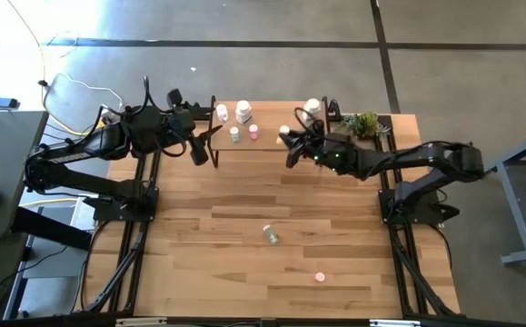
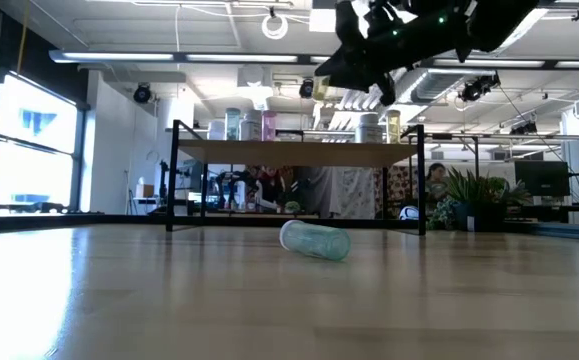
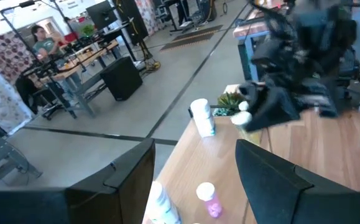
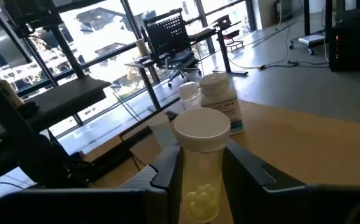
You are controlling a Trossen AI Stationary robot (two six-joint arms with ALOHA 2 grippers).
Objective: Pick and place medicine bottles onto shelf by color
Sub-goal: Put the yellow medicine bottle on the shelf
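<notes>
Bottle [image 4: 199, 165], clear, white-capped, yellow pills inside

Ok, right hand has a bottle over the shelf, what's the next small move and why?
Probably lower it straight down and release. The right hand grips a yellowish bottle upright above the shelf, beside the white bottle, and the low view shows it clear of the top.

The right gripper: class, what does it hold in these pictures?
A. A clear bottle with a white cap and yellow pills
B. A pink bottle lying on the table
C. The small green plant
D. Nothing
A: in the right wrist view the right gripper closes its fingers around a white-capped clear bottle with yellow pills.
</notes>
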